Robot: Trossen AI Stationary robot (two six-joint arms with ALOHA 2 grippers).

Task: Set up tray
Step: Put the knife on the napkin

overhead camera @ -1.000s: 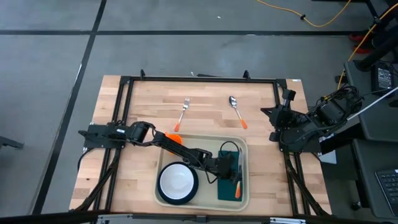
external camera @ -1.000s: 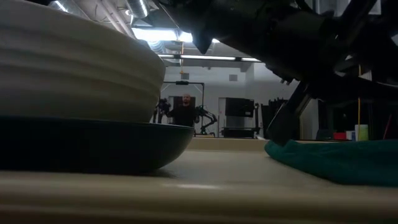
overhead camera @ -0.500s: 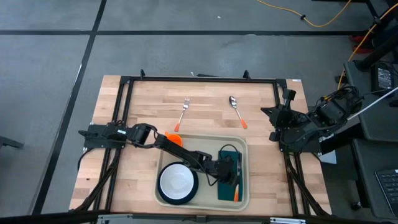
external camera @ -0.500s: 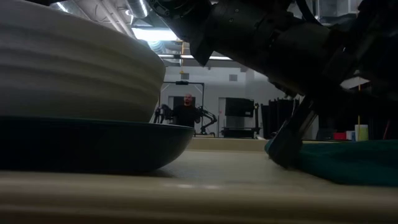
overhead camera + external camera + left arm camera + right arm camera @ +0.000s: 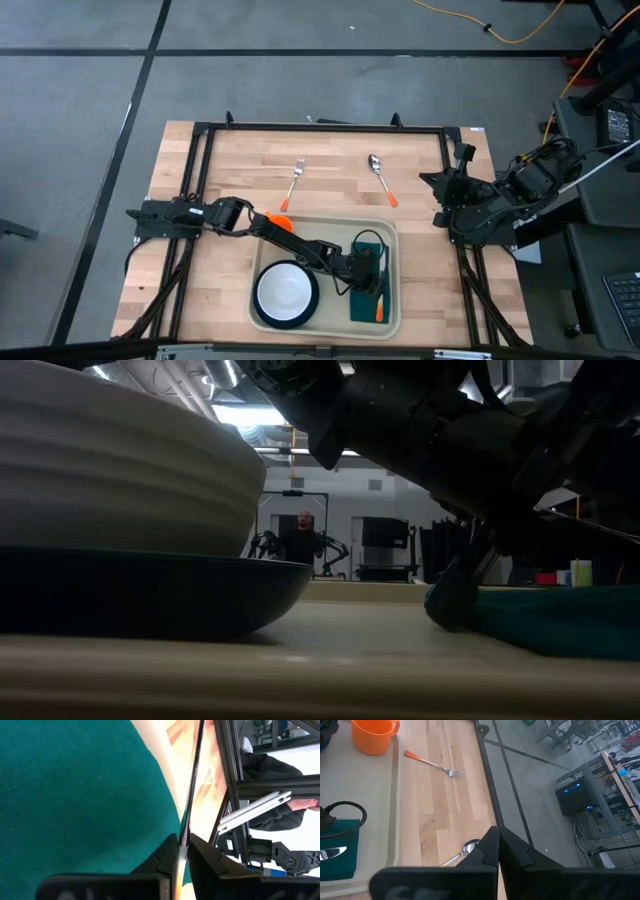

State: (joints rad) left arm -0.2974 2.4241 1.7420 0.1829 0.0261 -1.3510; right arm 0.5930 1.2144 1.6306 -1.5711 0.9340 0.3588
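From above, the tray [image 5: 330,222] lies at 6 o'clock on the bench [image 5: 230,160]. In it, a white bowl [image 5: 284,290] sits on a dark plate [image 5: 262,312] toward 8 o'clock, a folded green napkin [image 5: 362,305] lies along 3 o'clock with an orange-handled knife [image 5: 381,306] on it, and an orange cup [image 5: 284,225] stands at the 11 o'clock corner, half under my left arm. My left gripper [image 5: 372,270] hangs over the napkin's middle. My right gripper [image 5: 440,200] waits at the bench's 3 o'clock edge. A fork [image 5: 293,183] and a spoon [image 5: 381,178] lie on bare wood at 12 o'clock of the tray, outside it

At bench height, the bowl [image 5: 110,470] and plate [image 5: 150,595] fill the 9 o'clock side, and my left gripper [image 5: 455,595] comes down to the napkin. A person [image 5: 303,540] stands far back in the room

My left wrist camera shows the napkin [image 5: 75,795] close under me. My left gripper [image 5: 182,855] has its jaws close about a thin dark strip [image 5: 192,780]. I cannot tell whether I am pinching it or have let it go

My right wrist camera shows my right gripper [image 5: 498,845] clenched on nothing, with the cup [image 5: 371,735], fork [image 5: 435,765], spoon [image 5: 465,851] and the knife blade [image 5: 331,853] on the napkin [image 5: 340,850] beyond it

I judge the job well past half done. Plate, bowl, cup, napkin and knife are in, while the fork and spoon are likely what is left
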